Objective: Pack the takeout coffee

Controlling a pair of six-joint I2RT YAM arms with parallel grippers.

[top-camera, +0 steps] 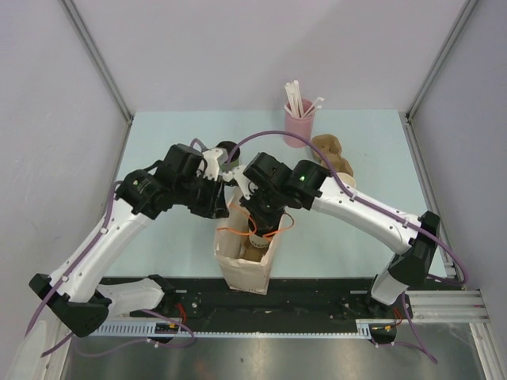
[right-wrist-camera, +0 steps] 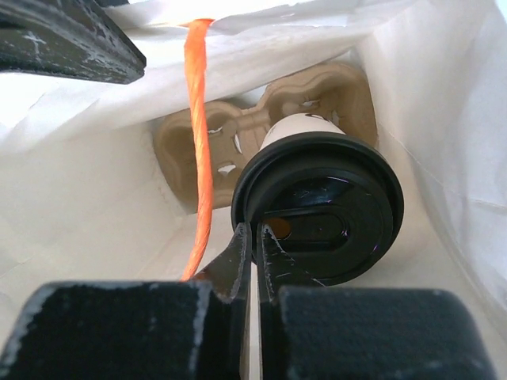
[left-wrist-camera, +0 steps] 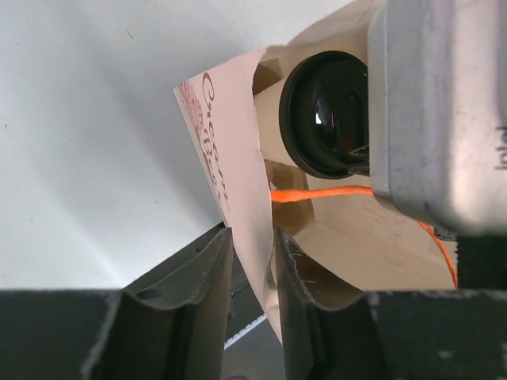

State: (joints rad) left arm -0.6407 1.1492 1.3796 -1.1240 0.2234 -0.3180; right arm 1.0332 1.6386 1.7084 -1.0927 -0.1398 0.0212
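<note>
Both of my arms met over the paper bag (top-camera: 242,269), which stood upright on the table (top-camera: 158,142) close to my bases.

(a) My left pincer (left-wrist-camera: 252,249) stood slightly apart at the bag's open top, one finger on each side of the printed wall. The paper ran between them.

(b) My right pincer (right-wrist-camera: 253,237) reached down inside the bag, its fingers drawn together and their tips at the near rim of the black lid (right-wrist-camera: 333,214). Whether they pinched that rim I could not tell. The lid sat on the white cup (right-wrist-camera: 297,127), inside the bag and over the pulp carrier (right-wrist-camera: 182,150) at its bottom. An orange cord (right-wrist-camera: 200,142) crossed the bag's mouth.

(c) The pink cup of straws (top-camera: 299,123) stood by the table's far edge, well apart.
</note>
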